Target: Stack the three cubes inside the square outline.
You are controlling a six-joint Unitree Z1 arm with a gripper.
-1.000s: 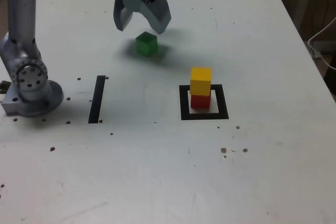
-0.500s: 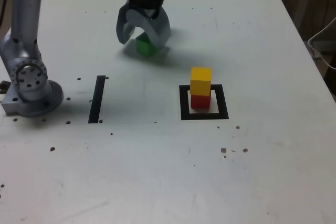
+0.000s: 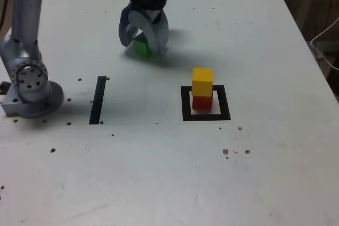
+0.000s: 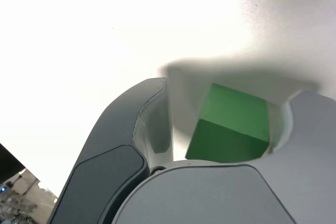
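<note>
The green cube (image 3: 140, 49) rests on the white table at the back, left of centre in the exterior view. My gripper (image 3: 142, 47) is down around it, one finger on each side. In the wrist view the green cube (image 4: 231, 127) sits between the fingers of the gripper (image 4: 234, 92). A strip of table shows between it and one finger, while the other finger is against it or nearly so. The yellow cube (image 3: 202, 81) stands on the red cube (image 3: 202, 102) inside the square outline (image 3: 186, 116).
A straight black strip (image 3: 98, 99) lies on the table toward the exterior view's left. The arm's grey base (image 3: 32, 86) stands further left. Small dark specks dot the table's front half. A cable hangs off the table's right edge.
My gripper has come down from above the green cube to straddle it, and its fingers have drawn in around it. The cube has shifted slightly to the left in the exterior view, and the stack has stayed in place.
</note>
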